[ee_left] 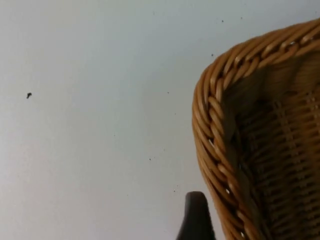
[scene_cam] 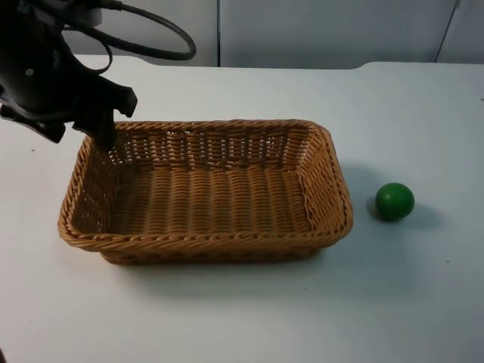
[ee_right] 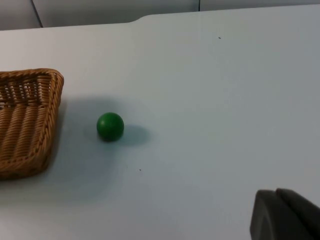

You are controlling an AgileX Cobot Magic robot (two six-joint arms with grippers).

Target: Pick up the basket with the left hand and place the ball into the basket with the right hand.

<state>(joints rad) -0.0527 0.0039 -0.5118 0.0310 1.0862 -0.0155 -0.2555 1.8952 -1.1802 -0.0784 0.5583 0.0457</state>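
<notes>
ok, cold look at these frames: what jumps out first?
The woven wicker basket dominates mid-table, standing flat and holding nothing. The left gripper is at the basket's far left corner, one fingertip just outside the rim. A small green ball lies on the white table to the basket's right, apart from it; the right gripper sits well back from the ball.

baskets: 1, woven wicker basket (scene_cam: 204,189) | balls: 1, green ball (scene_cam: 394,201) | robot arms in top view: 1, black, upper left of frame | worktop (scene_cam: 302,318): 1, white
</notes>
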